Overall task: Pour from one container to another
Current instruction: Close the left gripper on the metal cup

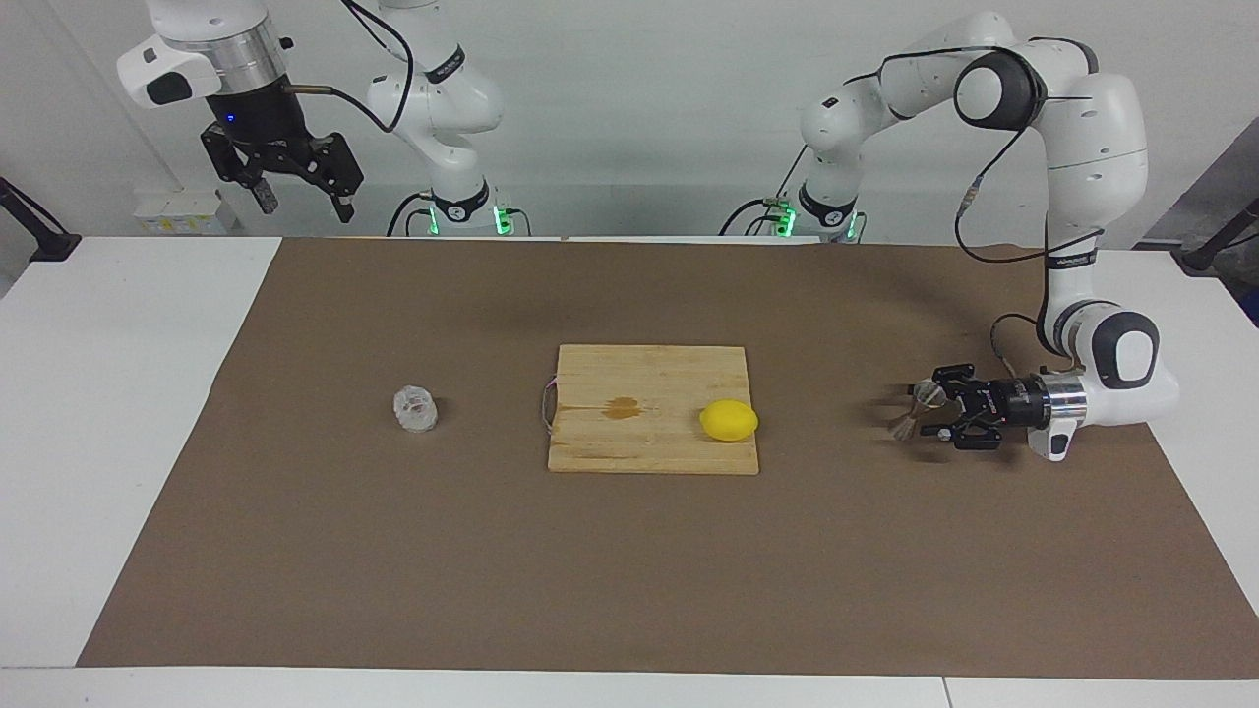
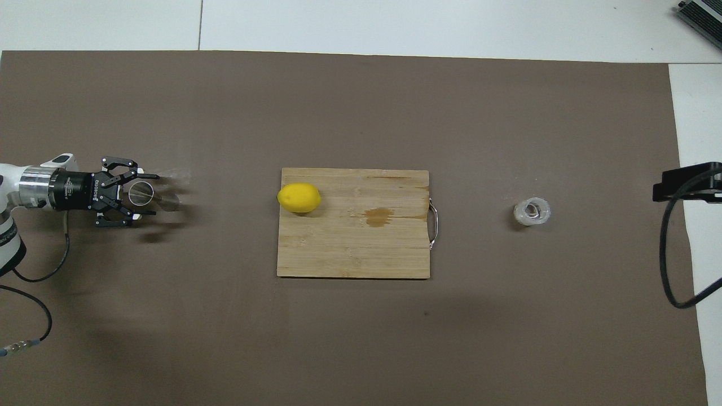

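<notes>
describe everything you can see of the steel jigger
The jigger is a small, shiny steel hourglass: two cones joined at a narrow waist. It stands upright on the brown table mat near the left arm's end of the table, its round open mouth facing up. What is inside cannot be told. The left gripper lies level and low, with a finger on each side of the jigger; whether the fingers press on it yet cannot be told. Nothing else touches it.

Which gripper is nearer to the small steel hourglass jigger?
Left. The left gripper is around the steel jigger; the right gripper waits raised at the right arm's end.
</notes>
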### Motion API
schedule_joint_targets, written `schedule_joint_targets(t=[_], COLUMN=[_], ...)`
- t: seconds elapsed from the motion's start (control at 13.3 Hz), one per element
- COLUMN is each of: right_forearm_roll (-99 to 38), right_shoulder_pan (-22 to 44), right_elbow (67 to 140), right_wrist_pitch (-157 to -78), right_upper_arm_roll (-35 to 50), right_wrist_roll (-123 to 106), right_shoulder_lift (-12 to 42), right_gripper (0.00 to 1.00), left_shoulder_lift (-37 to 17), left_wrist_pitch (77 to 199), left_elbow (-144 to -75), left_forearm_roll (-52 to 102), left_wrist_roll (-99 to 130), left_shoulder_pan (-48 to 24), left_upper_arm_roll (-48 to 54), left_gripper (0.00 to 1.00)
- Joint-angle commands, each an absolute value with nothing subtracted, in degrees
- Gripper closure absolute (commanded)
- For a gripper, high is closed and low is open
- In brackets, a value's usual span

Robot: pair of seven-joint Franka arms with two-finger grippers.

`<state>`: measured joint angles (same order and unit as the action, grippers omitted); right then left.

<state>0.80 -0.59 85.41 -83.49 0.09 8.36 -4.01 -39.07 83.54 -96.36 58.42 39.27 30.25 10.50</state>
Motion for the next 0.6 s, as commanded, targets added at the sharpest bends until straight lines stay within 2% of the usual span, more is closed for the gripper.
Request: schedule_joint_targets(t=[0.0,0.53], right_forearm_roll=[0.5,0.5], right_shoulder_pan=[-1.5,-1.5], right_elbow=[85.8,85.8], right_wrist_pitch=[-82.9,-82.9], right_upper_arm_roll=[0.6,0.6], right_wrist_roll=[6.9,6.9], right_shoulder_lift=[-4.6,-4.6], right_gripper=[0.0,0.0], left_shoulder_lift=[-38.5,-38.6], left_wrist_pitch=[83.1,83.1], left_elbow=[-97.6,-97.6], left_forearm_roll=[59.5,59.5], left_wrist_roll=[38.4,38.4], left_shoulder_pan=[29.9,30.0], left_upper_arm_roll=[10.1,10.1], left_gripper=[0.38,0.45])
